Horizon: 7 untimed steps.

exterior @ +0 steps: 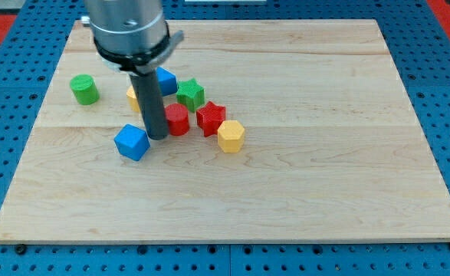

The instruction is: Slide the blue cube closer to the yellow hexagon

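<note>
The blue cube (pixel 132 142) lies left of the board's middle, turned so a corner points down. The yellow hexagon (pixel 231 136) lies to its right, near the middle. My tip (pixel 158 136) stands just right of the blue cube, between it and a red cylinder (pixel 178 119), close to both. The rod rises from the tip to the arm's grey body at the view's top.
A red star (pixel 210 117) sits just above-left of the yellow hexagon. A green star (pixel 190 93), a blue block (pixel 165 80) and a yellow block (pixel 133 96), partly hidden by the rod, lie above. A green cylinder (pixel 83 89) stands at the left.
</note>
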{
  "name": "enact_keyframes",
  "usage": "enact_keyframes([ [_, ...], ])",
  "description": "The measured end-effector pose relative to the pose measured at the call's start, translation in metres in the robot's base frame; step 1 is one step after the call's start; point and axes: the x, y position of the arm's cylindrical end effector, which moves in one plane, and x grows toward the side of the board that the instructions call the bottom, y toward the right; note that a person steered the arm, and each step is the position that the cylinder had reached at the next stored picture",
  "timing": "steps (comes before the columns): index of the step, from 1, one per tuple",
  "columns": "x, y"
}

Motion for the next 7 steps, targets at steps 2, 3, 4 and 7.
enact_keyframes([
  [2,-0.002,-0.009],
  [3,-0.013,-0.009],
  [4,-0.02,-0.016],
  [7,0.003,-0.086],
])
